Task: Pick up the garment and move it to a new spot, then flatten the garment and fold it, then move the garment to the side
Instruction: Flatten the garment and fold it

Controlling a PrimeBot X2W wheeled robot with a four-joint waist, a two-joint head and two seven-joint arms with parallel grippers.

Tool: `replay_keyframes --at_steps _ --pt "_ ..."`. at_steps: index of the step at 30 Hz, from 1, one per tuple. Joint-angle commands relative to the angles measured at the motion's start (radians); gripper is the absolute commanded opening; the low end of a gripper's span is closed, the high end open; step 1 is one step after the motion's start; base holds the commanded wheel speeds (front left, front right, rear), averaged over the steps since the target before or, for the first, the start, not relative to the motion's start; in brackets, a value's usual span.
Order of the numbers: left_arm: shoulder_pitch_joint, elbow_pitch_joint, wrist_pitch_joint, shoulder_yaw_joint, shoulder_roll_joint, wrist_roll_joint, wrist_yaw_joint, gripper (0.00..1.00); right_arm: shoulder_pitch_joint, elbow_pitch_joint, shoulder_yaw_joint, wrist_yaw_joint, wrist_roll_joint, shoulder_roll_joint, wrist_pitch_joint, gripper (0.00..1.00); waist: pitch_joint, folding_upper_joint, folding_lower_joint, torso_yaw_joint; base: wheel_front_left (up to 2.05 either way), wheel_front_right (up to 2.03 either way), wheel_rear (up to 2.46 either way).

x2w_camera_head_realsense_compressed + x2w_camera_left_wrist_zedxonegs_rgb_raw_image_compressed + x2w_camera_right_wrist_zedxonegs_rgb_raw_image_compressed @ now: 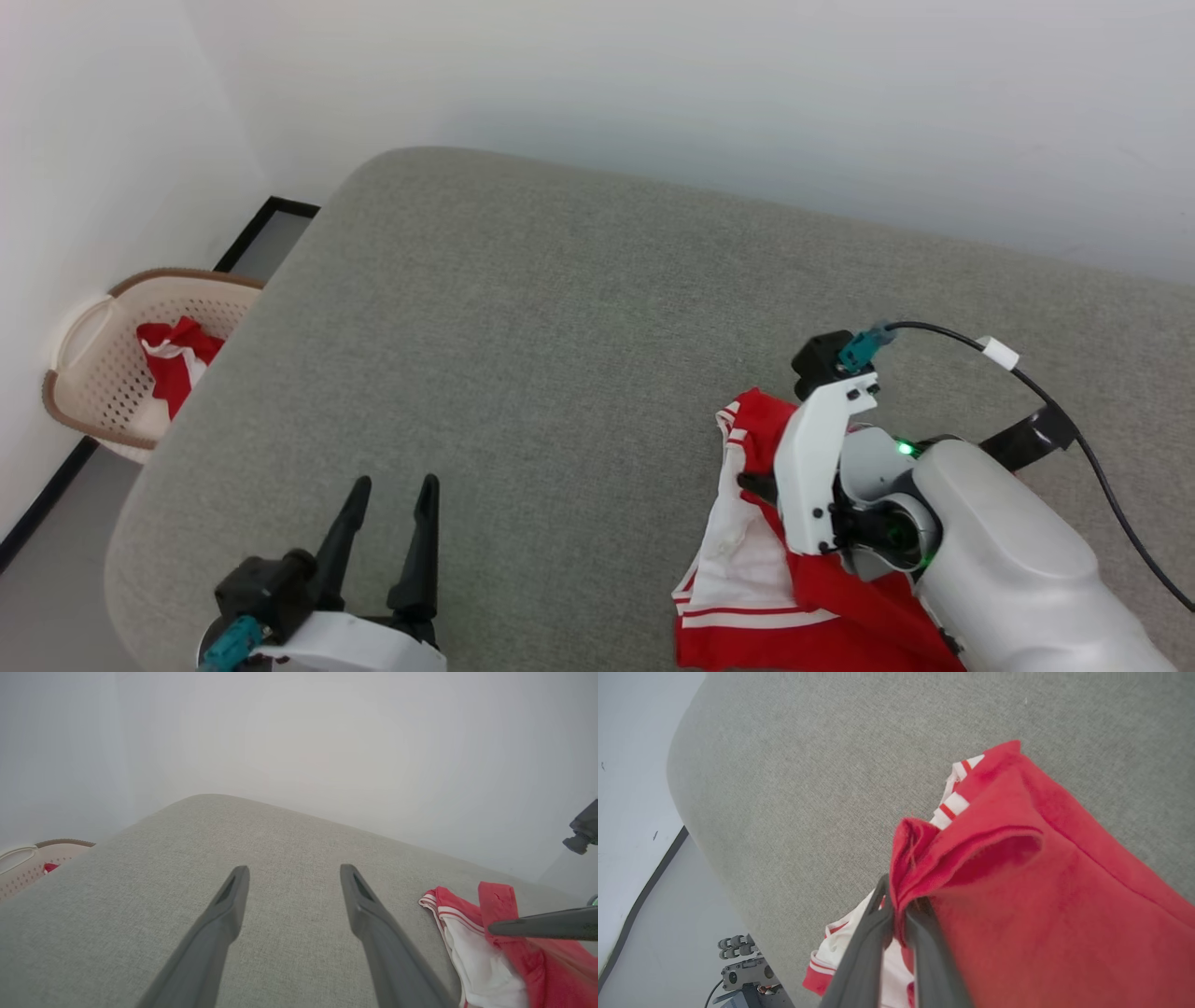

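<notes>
The bright-red garment with white hem panels and striped trim lies crumpled at the right front of the grey cushion. My right gripper reaches over it from the right. In the right wrist view its fingers are pinched together on a raised fold of the red garment. My left gripper hovers open above bare cushion at the lower left, well apart from the cloth. From the left wrist, the open left gripper has the garment off to its right, with a dark finger of the other arm across it.
A beige perforated laundry basket holding red-and-white cloth stands on the floor left of the cushion, against the white wall. A black cable trails from the right wrist. The cushion's rounded front-left edge drops to the grey floor.
</notes>
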Motion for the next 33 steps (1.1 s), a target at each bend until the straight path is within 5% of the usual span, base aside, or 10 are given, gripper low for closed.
replay_keyframes --at_steps 1,2,3,17,33 --pt "-0.007 0.000 -0.001 0.008 -0.003 0.006 -0.005 1.00 -0.020 0.007 0.011 -0.001 0.010 0.009 -0.012 0.49 -0.003 0.0000 0.0000 -0.007 0.00 0.00 0.00" --pt "-0.007 0.000 -0.001 0.008 -0.003 0.006 -0.005 1.00 -0.020 0.007 0.011 -0.001 0.010 0.009 -0.012 0.49 -0.003 0.0000 0.0000 -0.007 0.00 0.00 0.00" --pt "-0.003 -0.001 -0.001 0.014 -0.003 0.014 -0.005 1.00 -0.029 0.006 0.029 -0.001 0.029 0.015 -0.019 1.00 -0.008 0.0000 0.0000 -0.017 0.00 0.00 0.00" --pt "0.048 -0.032 -0.001 0.067 0.016 0.042 0.007 1.00 -0.049 -0.142 0.107 -0.001 0.159 -0.002 -0.110 1.00 -0.060 0.0000 0.0000 -0.148 0.00 0.00 0.00" --pt "0.119 -0.094 -0.001 0.118 0.063 0.056 0.038 1.00 0.083 -0.359 0.107 -0.001 0.160 -0.235 -0.415 1.00 -0.100 0.0000 0.0000 -0.329 0.00 0.00 0.00"
